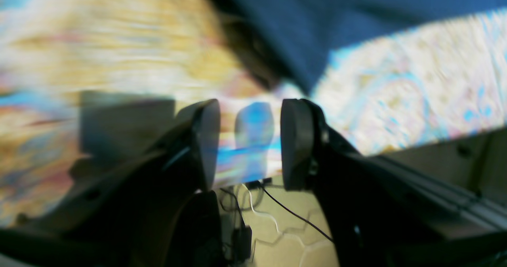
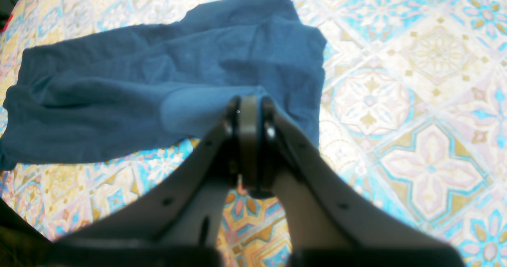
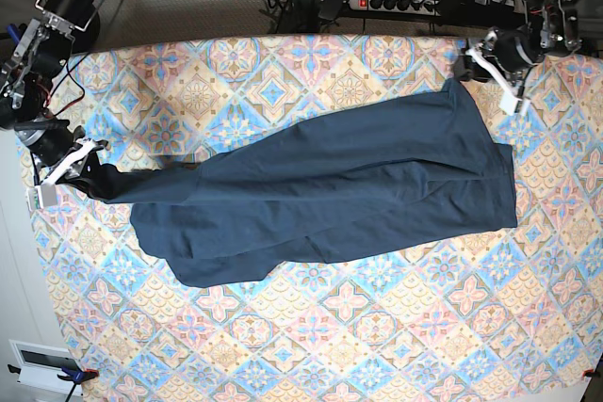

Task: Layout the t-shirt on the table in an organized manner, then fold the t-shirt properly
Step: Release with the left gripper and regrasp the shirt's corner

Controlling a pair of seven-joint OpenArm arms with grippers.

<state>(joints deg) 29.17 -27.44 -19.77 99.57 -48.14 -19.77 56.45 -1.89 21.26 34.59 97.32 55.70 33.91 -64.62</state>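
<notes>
One t-shirt [image 3: 320,190] | long axis runs left-right across table [image 3: 377,345] | right gripper [image 2: 249,100] clamped on its corner | left gripper [image 1: 249,144] spread, empty, beside opposite tip

The table [image 3: 377,345], covered in a colourful tile-pattern cloth, carries the dark navy t-shirt [image 3: 330,190] stretched across it.

floor [image 1: 285,243]: pale hexagon tiles, black cables across it
power strip [image 3: 400,2]: on floor, beyond bench far edge
</notes>
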